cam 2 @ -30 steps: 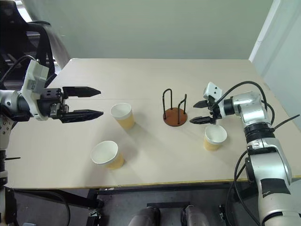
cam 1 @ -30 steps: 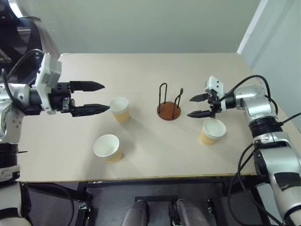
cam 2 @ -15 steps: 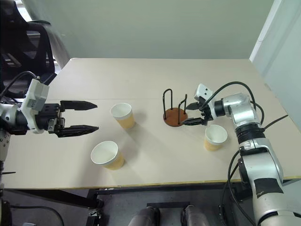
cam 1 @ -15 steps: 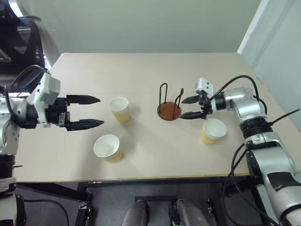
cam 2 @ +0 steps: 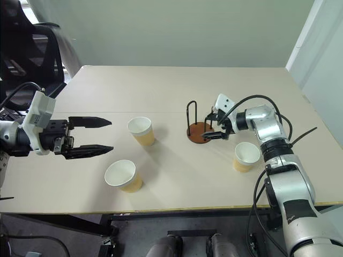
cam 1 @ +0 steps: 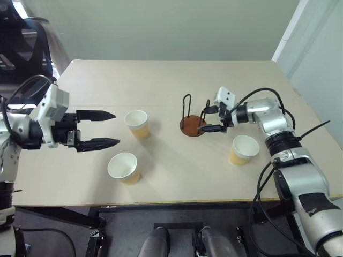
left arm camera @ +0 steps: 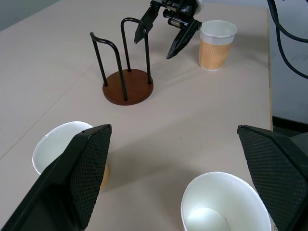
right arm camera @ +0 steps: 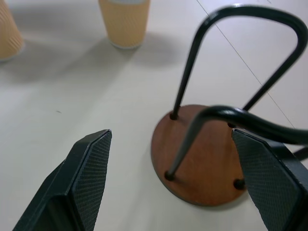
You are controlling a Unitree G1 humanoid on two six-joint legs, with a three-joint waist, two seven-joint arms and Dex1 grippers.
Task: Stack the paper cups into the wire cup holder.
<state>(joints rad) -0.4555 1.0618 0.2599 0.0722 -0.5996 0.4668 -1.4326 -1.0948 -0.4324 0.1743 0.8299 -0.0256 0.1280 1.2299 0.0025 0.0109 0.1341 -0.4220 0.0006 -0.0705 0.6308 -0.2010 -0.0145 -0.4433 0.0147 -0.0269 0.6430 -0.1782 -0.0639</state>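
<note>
Right gripper (cam 1: 210, 120) wide open, empty, fingers straddling the near wire loop of the wire cup holder (cam 1: 192, 126). Left gripper (cam 1: 107, 128) open, empty; nearest paper cup (cam 1: 136, 123) just ahead.

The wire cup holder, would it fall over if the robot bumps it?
Probably not easily: the wire cup holder sits flat on a wide round base. Its thin wire loops look light, so a push would likely slide it across the smooth table. It is empty, adding no weight.

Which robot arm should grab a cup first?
Probably the left. Its open fingers point at two paper cups close ahead. The right fingers are open at the empty wire cup holder, past the third cup.
</note>
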